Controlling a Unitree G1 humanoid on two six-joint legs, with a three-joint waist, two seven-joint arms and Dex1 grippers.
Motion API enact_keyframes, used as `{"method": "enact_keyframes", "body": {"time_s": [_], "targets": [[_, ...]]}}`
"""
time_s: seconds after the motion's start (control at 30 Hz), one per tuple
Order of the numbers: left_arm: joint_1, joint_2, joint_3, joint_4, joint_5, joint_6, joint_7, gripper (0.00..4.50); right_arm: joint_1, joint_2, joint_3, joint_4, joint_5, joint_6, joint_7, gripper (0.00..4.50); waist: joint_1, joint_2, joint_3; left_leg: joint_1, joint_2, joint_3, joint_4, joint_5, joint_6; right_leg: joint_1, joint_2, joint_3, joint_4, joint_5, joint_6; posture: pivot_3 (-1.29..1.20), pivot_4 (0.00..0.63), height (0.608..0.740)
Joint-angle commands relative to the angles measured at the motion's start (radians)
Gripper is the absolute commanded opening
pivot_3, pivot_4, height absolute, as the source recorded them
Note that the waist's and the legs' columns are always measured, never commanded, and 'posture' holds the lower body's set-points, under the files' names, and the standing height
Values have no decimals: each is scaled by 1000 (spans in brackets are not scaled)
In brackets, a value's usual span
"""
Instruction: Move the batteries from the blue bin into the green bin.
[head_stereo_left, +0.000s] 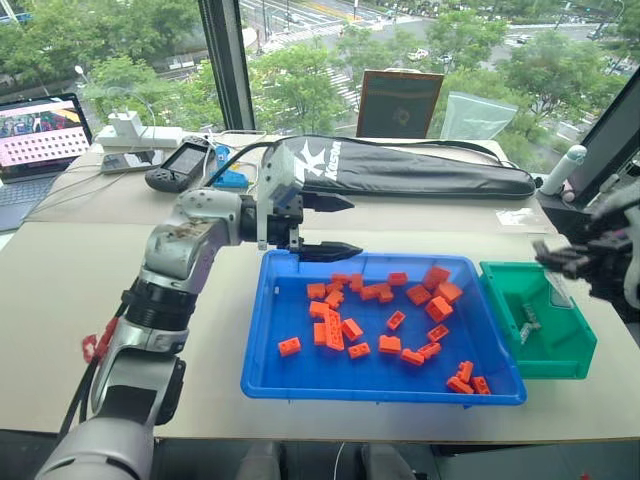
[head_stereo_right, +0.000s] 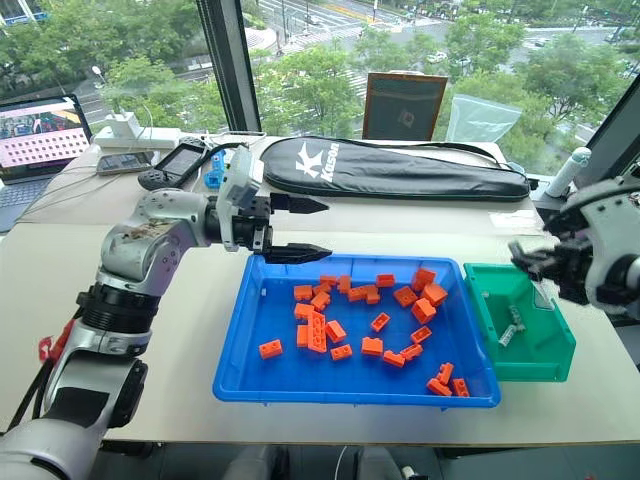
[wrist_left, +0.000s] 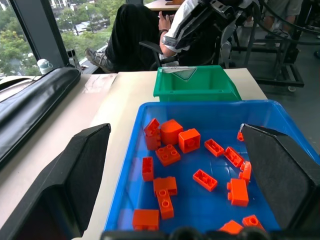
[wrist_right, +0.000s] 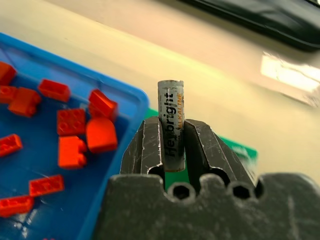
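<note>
The blue bin (head_stereo_left: 290, 375) lies in the middle of the table with several orange bricks (head_stereo_left: 335, 325) scattered in it. To its right stands the green bin (head_stereo_left: 560, 360), with two batteries (head_stereo_left: 527, 322) lying inside. My right gripper (wrist_right: 172, 135) hovers over the green bin's far edge, shut on another grey battery (wrist_right: 171, 120) that sticks up between its fingers. The same gripper (head_stereo_right: 530, 258) shows at the right in the head views. My left gripper (head_stereo_left: 330, 227) is open and level above the blue bin's far left corner, holding nothing.
A long black bag (head_stereo_left: 420, 165) lies across the table behind the bins. A laptop (head_stereo_left: 40, 140), a handheld controller (head_stereo_left: 180, 165) and a power strip (head_stereo_left: 130, 130) sit at the far left. A white bottle (head_stereo_left: 562, 168) stands far right. A seated person (wrist_left: 150, 30) is beyond the green bin.
</note>
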Motion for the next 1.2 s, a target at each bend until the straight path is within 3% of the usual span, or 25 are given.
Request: {"method": "enact_keyframes", "body": {"time_s": [0.03,0.1,0.17,0.43,0.63,0.83,1.2], "targets": [[-21,-4,23,-26,-9,-4,24,4500,37,36,-39,-59,-34,-97,-11,328,-4,0,0,0,0,0,0,0,0,0,0,1,0,0,0,0,150,734],[-25,-6,23,-24,-7,-9,32,4500,55,34,-19,-47,-66,-123,-23,328,-4,2,0,1,-1,0,0,0,0,-1,0,2,1,0,0,0,150,734],[-28,-10,25,-20,2,-25,48,4500,80,12,10,-34,-110,-148,-33,1299,0,2,0,2,-1,0,0,0,0,0,0,2,1,0,0,0,150,734],[-12,6,14,-8,48,-63,74,4500,50,-25,34,-36,-158,-251,5,3874,1,2,0,1,-1,0,0,0,0,0,0,2,0,0,0,0,150,734],[-27,87,97,62,77,-95,126,4500,-35,127,-132,-13,-85,-424,23,3874,-2,2,0,2,-1,0,0,0,0,0,1,3,0,0,0,0,150,734],[59,132,163,87,70,-122,142,4500,-51,243,-248,50,91,-429,113,3874,4,2,0,1,0,-1,0,0,0,2,2,2,-1,0,0,0,150,734],[262,154,257,-4,-25,43,207,4500,-55,269,-115,107,97,-424,59,3874,0,2,0,3,1,0,0,0,0,2,2,2,1,0,0,0,150,734]]}}
